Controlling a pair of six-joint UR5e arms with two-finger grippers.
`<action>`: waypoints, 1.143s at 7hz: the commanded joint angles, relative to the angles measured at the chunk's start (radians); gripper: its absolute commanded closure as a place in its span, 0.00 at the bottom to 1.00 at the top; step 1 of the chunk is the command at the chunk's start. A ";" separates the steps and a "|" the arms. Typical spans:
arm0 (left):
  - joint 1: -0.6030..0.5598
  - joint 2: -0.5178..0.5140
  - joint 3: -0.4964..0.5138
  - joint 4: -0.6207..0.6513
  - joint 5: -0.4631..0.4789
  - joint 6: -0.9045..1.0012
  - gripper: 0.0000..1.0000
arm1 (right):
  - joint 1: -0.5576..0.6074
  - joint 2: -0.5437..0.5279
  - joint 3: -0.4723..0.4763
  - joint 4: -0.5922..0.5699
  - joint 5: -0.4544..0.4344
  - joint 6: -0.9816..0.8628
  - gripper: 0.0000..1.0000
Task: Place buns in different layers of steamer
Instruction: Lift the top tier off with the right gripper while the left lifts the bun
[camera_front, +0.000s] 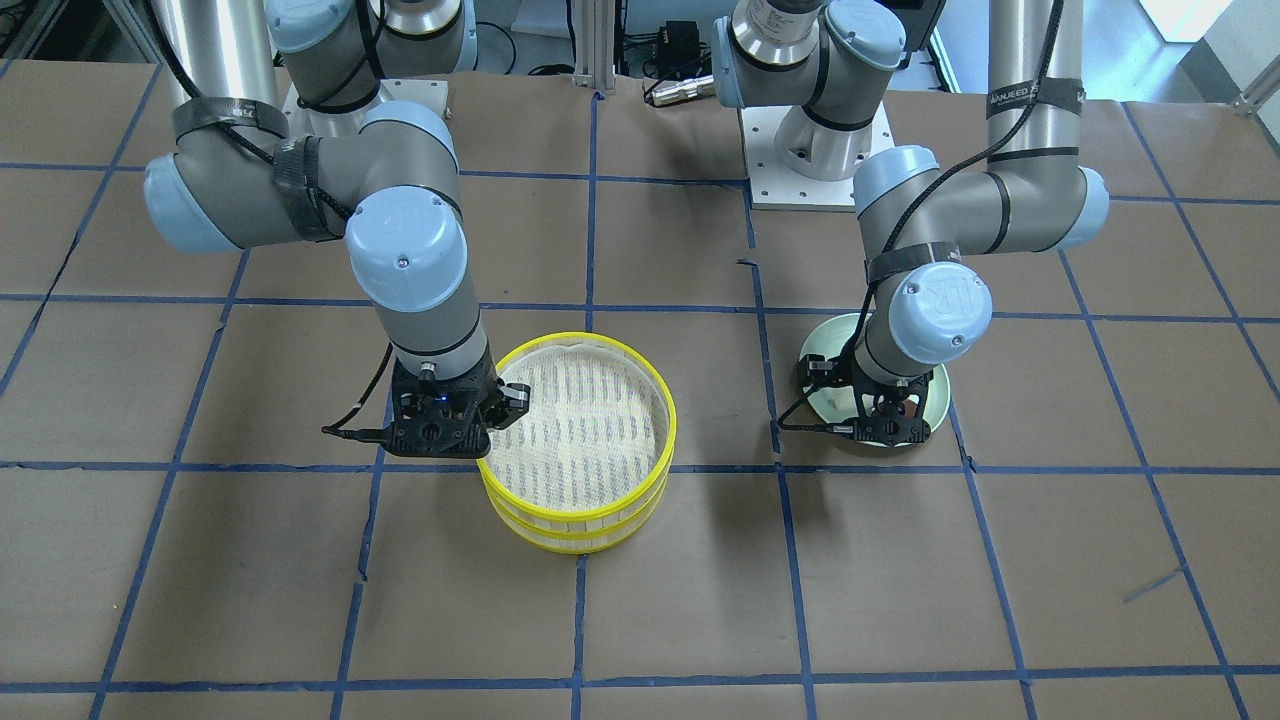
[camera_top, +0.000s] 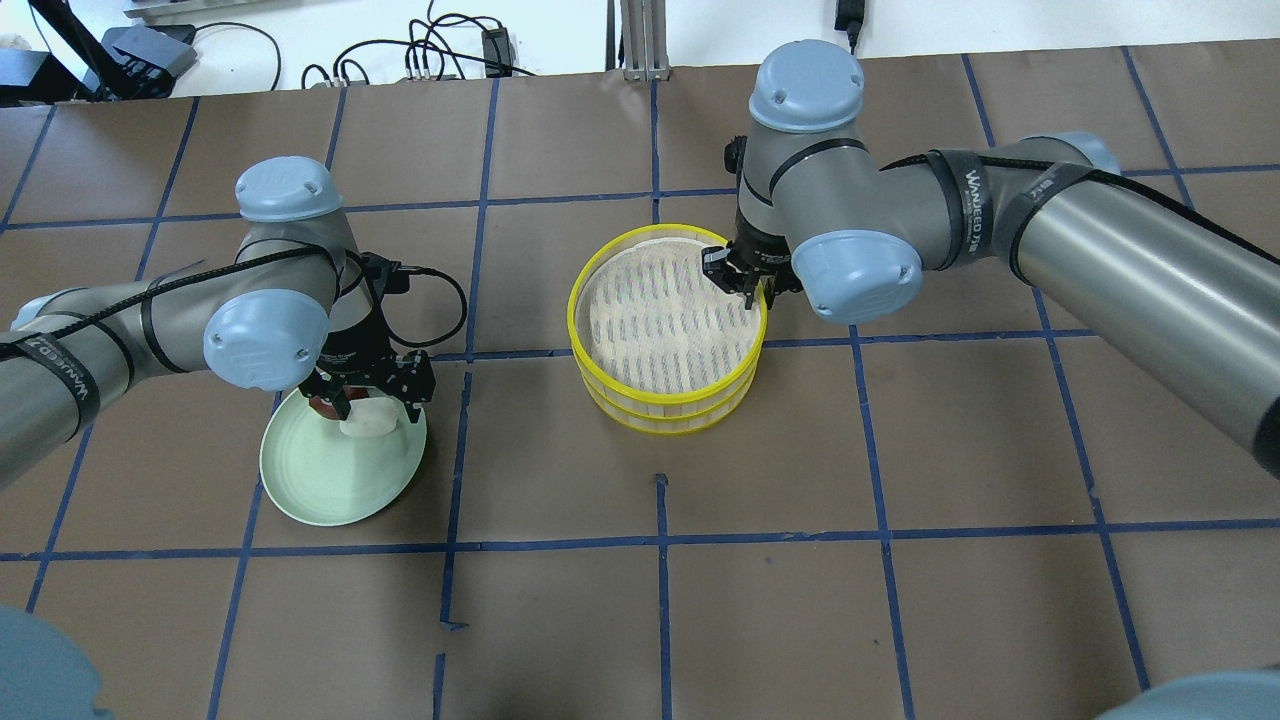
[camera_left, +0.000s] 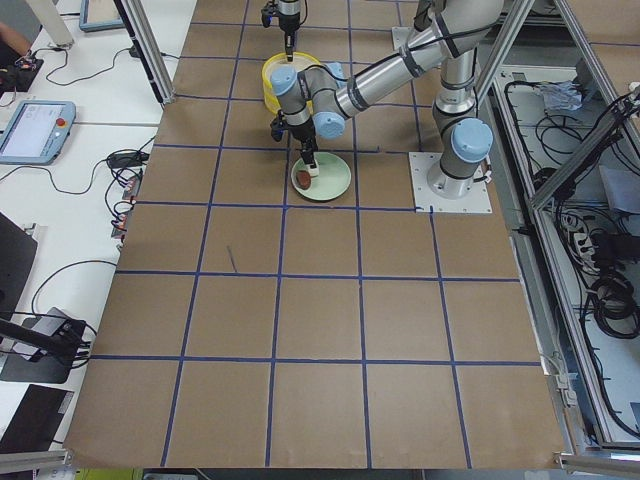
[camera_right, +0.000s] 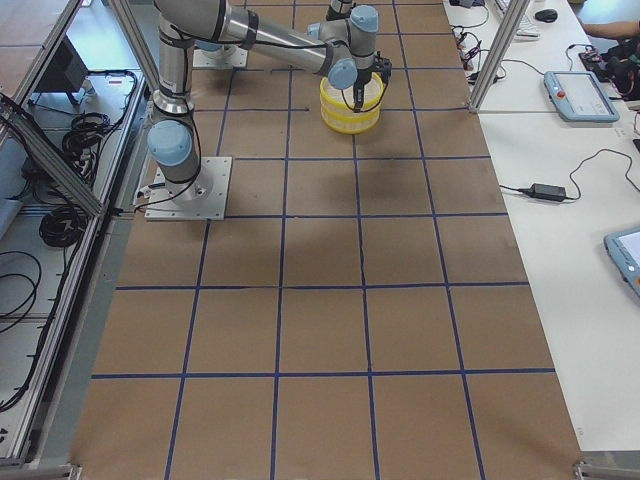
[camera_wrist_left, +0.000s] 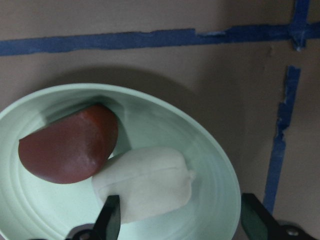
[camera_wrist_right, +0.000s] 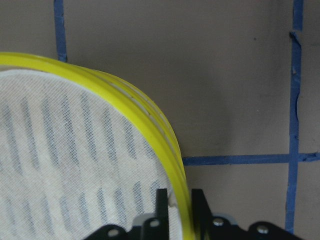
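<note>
Right claw (camera_wrist_right: 179, 195) is closing on the top tray (camera_wrist_right: 60, 150) at its 2 o'clock rim, so I can unstack it. Left claw (camera_wrist_left: 181, 202), spread wide, hovers over the white bun (camera_wrist_left: 145, 185) for pickup.

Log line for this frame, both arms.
left gripper: open at white bun on plate | right gripper: closing on top layer rim | reddish-brown bun: on plate

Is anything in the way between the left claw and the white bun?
No, nothing visible. The left gripper hangs open right above the white bun on the green plate; the brown bun only touches its side.
</note>
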 joint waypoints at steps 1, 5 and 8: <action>0.002 -0.001 0.000 0.000 0.039 0.001 0.24 | 0.001 -0.004 0.007 0.003 -0.011 -0.011 0.88; 0.002 0.001 -0.014 -0.005 0.065 -0.013 0.85 | -0.155 -0.137 -0.065 0.196 0.004 -0.129 0.93; -0.024 0.051 0.093 -0.011 0.054 -0.041 0.96 | -0.384 -0.136 -0.062 0.204 -0.036 -0.434 0.95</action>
